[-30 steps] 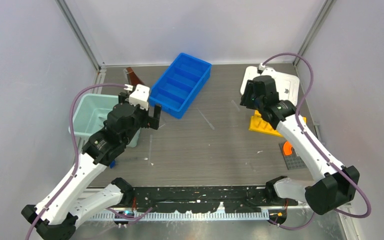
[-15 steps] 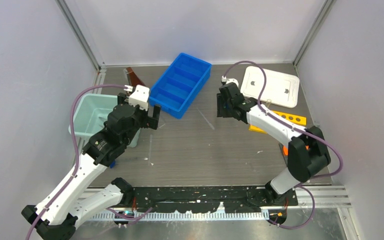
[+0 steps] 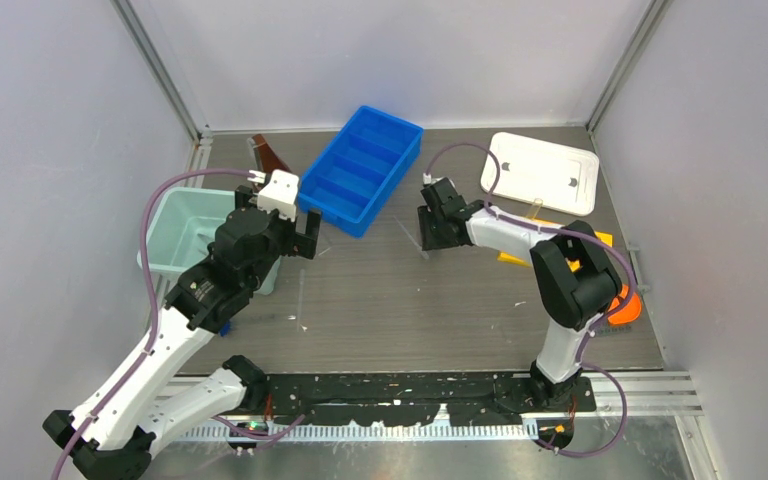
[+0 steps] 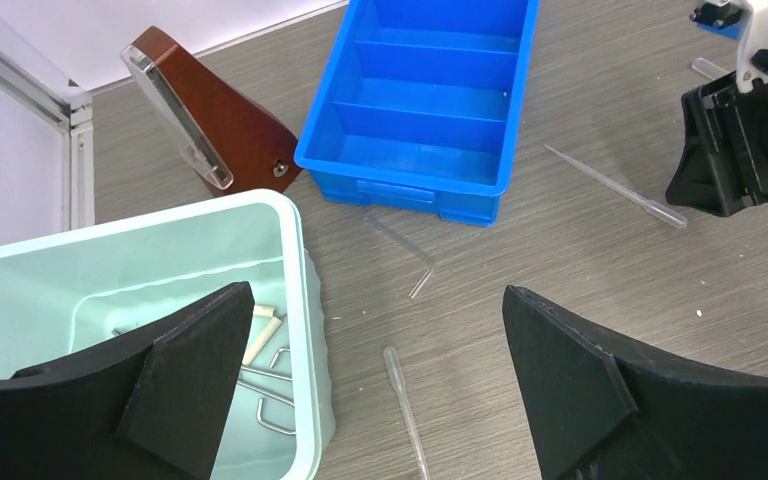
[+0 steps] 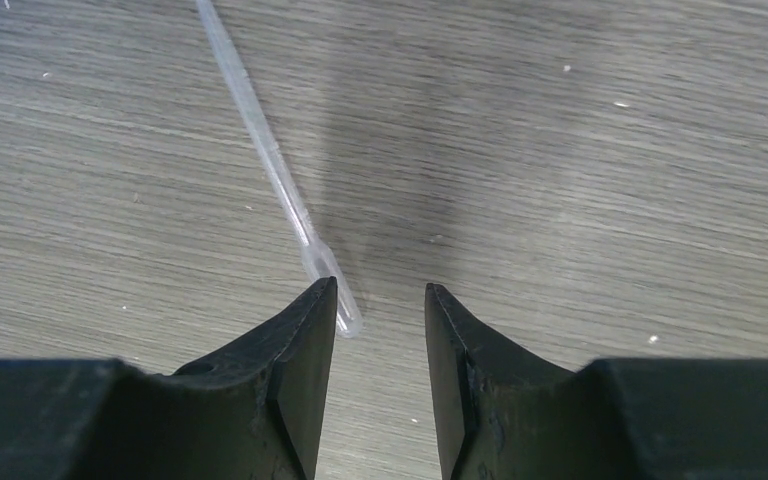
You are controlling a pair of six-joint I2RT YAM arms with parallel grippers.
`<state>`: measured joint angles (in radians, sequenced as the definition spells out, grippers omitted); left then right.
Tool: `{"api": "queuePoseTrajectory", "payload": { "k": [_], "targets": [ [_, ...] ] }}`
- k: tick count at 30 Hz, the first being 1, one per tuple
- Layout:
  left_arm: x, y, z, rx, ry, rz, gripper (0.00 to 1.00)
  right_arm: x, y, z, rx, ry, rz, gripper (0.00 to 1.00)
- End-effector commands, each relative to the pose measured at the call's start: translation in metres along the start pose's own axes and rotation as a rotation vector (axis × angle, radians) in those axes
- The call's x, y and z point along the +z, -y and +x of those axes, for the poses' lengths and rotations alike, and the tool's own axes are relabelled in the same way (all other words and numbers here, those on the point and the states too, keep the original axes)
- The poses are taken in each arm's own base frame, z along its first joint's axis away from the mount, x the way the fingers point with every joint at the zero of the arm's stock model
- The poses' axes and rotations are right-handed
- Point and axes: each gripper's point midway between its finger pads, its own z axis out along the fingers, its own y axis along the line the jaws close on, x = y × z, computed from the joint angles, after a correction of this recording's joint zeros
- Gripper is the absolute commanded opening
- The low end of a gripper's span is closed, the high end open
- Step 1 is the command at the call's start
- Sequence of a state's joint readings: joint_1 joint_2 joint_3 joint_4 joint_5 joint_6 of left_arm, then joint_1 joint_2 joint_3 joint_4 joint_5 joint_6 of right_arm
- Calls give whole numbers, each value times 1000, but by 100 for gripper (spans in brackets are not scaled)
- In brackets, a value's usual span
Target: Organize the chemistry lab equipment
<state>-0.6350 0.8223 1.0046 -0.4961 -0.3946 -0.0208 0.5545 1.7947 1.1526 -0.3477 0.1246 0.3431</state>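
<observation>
My right gripper (image 3: 432,238) hangs low over the middle of the table, jaws partly open with nothing between them (image 5: 378,290). A clear plastic pipette (image 5: 270,160) lies on the wood, and its bulb end rests just by my right gripper's fingertips. My left gripper (image 4: 378,292) stands wide open and holds nothing, straddling the rim of a mint tub (image 4: 300,300). Inside the tub lie metal hex keys and a small white piece (image 4: 260,335). A second pipette (image 4: 405,410) and a bent glass tube (image 4: 410,250) lie on the table beside the tub.
A blue divided tray (image 3: 362,168) sits at the back centre, with a brown wedge-shaped object (image 3: 268,155) to its left. The white lid (image 3: 542,172) lies at the back right. The yellow holed rack (image 3: 515,250) is partly hidden behind my right arm. An orange piece (image 3: 625,305) is near the right edge.
My right arm has swung left from above the white lid and yellow rack to the table's middle and come down beside the pipette. The left arm has not moved.
</observation>
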Motion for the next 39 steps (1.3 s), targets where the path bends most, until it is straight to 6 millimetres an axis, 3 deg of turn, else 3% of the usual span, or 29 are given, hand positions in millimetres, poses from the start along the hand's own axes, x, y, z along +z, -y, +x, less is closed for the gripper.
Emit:
{"api": "queuePoseTrajectory", "payload": {
  "k": [1, 11, 18, 25, 31, 39],
  "targets": [
    [-2, -3, -17, -25, 67, -13, 100, 2, -21, -21, -21, 67, -53, 44],
    [0, -2, -16, -22, 60, -12, 100, 17, -28, -3, -52, 25, -36, 42],
    [1, -1, -15, -19, 56, -11, 100, 16, -24, 0, -75, 23, 10, 28],
    [1, -1, -14, -17, 55, -8, 100, -1, -25, -9, -60, 67, -1, 17],
    [2, 1, -13, -14, 52, 0, 100, -21, -28, -15, -44, 117, -44, 15],
    [6, 4, -10, -8, 39, 6, 100, -52, -35, -41, -72, 258, -112, 15]
  ]
}}
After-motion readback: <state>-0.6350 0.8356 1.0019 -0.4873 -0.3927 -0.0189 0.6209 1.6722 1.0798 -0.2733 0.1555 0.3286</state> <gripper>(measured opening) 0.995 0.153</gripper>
